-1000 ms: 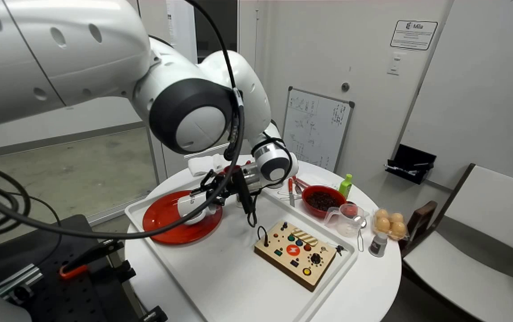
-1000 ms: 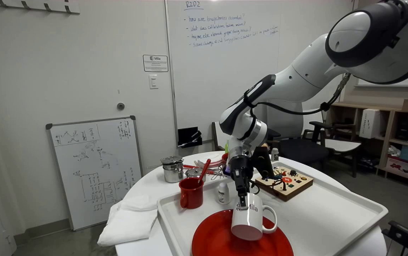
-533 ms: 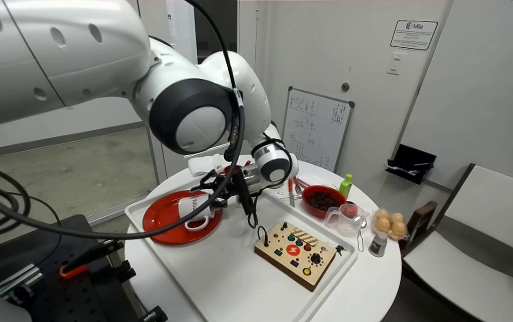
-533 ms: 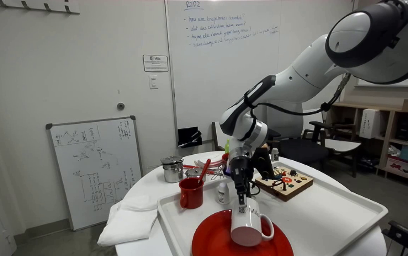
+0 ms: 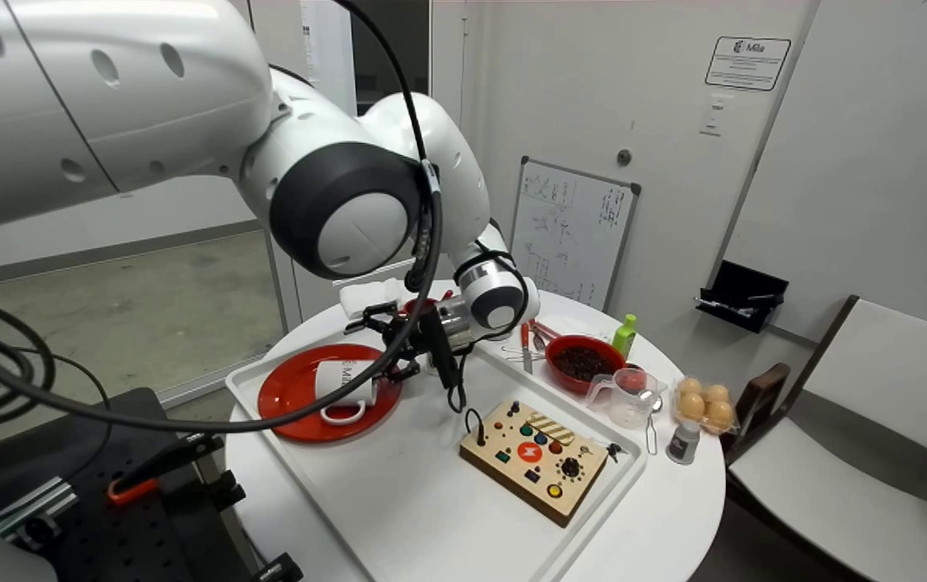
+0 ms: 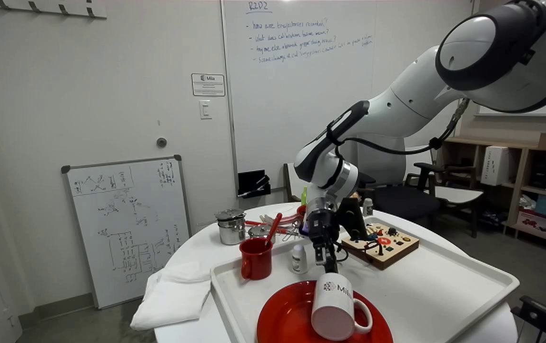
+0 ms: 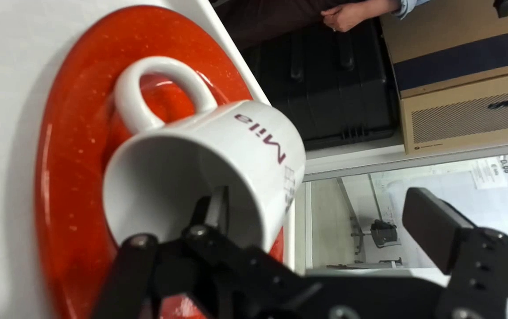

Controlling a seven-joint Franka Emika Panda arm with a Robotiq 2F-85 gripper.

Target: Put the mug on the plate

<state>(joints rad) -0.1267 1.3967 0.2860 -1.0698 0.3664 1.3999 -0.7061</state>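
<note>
The white mug (image 6: 333,305) with "Mila" lettering lies on its side on the red plate (image 6: 282,314). Both exterior views show it there, its mouth turned toward the gripper. In the wrist view the mug (image 7: 245,137) has its handle resting over the plate (image 7: 72,177). My gripper (image 7: 324,217) stands wide open. One of its fingers (image 7: 216,208) reaches inside the mug's mouth, while the opposite one is outside, well apart from the wall. Whether the inner finger touches the mug cannot be told. In an exterior view the gripper (image 5: 382,349) is just beyond the plate's edge.
A white tray (image 5: 431,485) carries the plate and a wooden switch board (image 5: 534,457). Close by stand a red mug (image 6: 256,259) with a red-handled utensil in it and a small white bottle (image 6: 299,259). A red bowl (image 5: 584,360) and a folded towel (image 6: 173,297) sit around the tray.
The gripper has opened and let go of the mug. The mug has slipped down and away from it onto the plate. The arm has hardly moved.
</note>
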